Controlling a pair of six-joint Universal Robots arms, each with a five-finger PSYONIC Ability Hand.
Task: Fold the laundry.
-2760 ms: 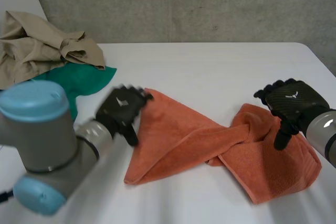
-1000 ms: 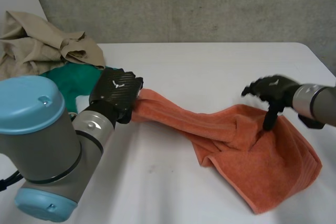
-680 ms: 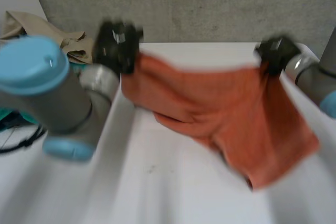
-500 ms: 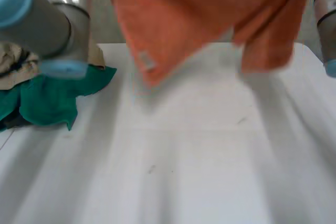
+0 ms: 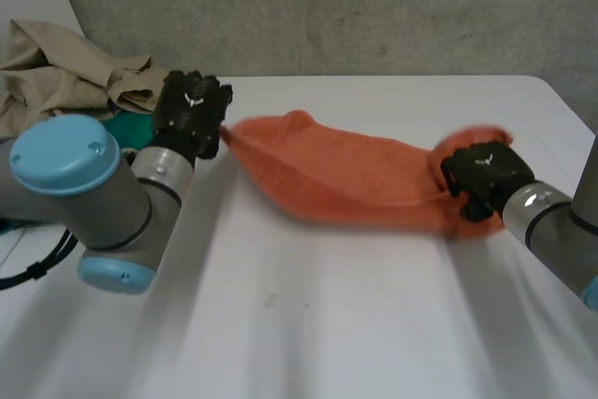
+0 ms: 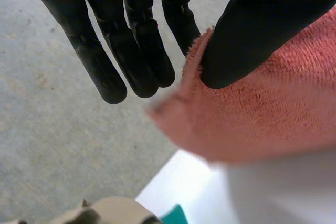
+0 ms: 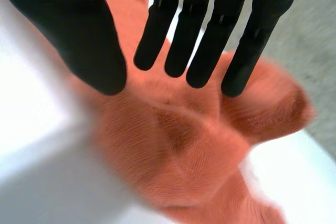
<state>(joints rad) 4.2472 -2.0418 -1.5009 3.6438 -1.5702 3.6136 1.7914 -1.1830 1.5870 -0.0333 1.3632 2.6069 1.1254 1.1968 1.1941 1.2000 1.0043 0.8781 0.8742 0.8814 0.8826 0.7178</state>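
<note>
Left hand (image 5: 192, 111): gripping the towel. In the left wrist view its fingers (image 6: 131, 51) are straight and the index finger meets the thumb (image 6: 262, 19) with the towel between them. The corner of the orange towel (image 6: 262, 114) sits right against the thumb tip and is pinched between thumb and index finger. From the head view the hand is at the far left of the table (image 5: 327, 324), with the towel's left end at its fingertips.

Right hand (image 5: 481, 179): released. In the right wrist view its fingers (image 7: 199, 40) are straight and side by side, with the thumb (image 7: 79, 30) spread well off them. The towel's right end is bunched in a rounded lump past the fingertips. I can't tell whether the fingertips touch it. Nothing is curled round the cloth.

Orange towel (image 5: 346, 175): it runs as a long band between the two hands across the far middle of the table. It is loosely gathered and not flat, with a hump near the left end and a curled-up edge at the right end by the right hand.

Beyond the left hand, at the far-left corner of the table, is a crumpled beige garment (image 5: 65, 81). A green cloth (image 5: 131, 126) pokes out from under it, next to the left arm. A grey concrete wall (image 5: 327, 7) stands behind the table.
</note>
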